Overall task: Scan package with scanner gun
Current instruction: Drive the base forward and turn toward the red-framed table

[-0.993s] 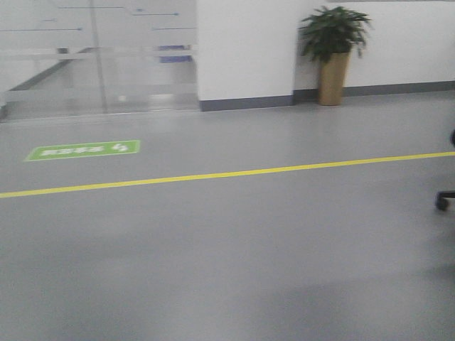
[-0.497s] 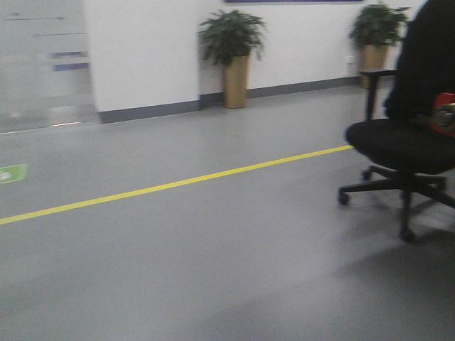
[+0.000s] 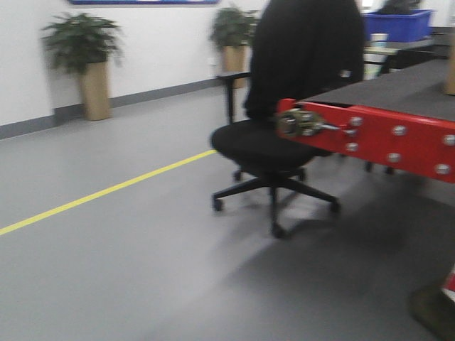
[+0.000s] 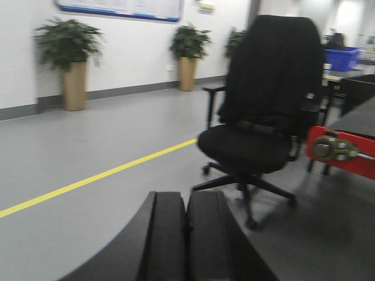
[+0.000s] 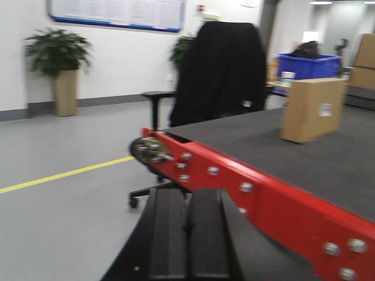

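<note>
L fingers (image 4: pixel 167 234), R fingers (image 5: pixel 169 234) closed; package (image 5: pixel 312 109) on table (image 5: pixel 328 170).

Package (image 5: pixel 310 110) sits on the counter (image 5: pixel 252 140) at two o'clock, chair (image 5: pixel 217 76) just beyond the counter's corner at twelve, potted plant (image 5: pixel 58 64) by the wall (image 5: pixel 117 64) at ten.

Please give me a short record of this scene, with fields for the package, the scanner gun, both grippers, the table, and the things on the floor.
package: tan cardboard box, upright on the table, white sticker facing the right wrist camera
scanner gun: not seen in any view
table: dark top, red edge rail
left gripper: shut, holding nothing
right gripper: shut, holding nothing, short of the table edge
floor: black office chair beside the table; yellow line; potted plants by the wall
</note>
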You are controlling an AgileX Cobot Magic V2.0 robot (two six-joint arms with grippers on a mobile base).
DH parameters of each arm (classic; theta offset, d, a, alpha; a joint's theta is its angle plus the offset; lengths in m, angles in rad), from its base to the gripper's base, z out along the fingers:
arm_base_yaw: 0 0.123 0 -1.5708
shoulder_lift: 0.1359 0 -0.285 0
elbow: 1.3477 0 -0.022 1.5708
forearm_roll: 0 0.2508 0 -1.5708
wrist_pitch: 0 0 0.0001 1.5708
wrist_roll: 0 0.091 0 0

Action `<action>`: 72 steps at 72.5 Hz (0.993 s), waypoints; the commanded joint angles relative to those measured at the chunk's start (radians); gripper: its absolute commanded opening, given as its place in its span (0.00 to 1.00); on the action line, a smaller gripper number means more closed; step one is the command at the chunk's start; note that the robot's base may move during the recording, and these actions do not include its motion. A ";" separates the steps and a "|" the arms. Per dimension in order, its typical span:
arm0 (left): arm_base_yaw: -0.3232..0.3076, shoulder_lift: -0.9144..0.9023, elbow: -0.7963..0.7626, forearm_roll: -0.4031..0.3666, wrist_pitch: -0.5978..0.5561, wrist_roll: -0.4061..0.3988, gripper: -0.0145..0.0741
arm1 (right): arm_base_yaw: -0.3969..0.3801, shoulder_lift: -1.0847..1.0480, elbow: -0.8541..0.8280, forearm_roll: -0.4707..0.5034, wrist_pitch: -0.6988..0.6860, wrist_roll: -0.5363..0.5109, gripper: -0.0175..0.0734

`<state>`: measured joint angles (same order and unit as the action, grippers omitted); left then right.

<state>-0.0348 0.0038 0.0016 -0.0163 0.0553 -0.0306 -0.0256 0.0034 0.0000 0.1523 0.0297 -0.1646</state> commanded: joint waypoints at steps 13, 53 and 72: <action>-0.001 -0.004 -0.002 0.001 -0.020 -0.004 0.04 | -0.003 -0.003 0.000 -0.005 -0.023 -0.001 0.01; -0.001 -0.004 -0.002 0.001 -0.020 -0.004 0.04 | -0.003 -0.003 0.000 -0.005 -0.023 -0.001 0.01; -0.001 -0.004 -0.002 0.001 -0.020 -0.004 0.04 | -0.003 -0.003 0.000 -0.005 -0.023 -0.001 0.01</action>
<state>-0.0348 0.0038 0.0016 -0.0163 0.0553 -0.0306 -0.0256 0.0034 0.0000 0.1523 0.0297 -0.1646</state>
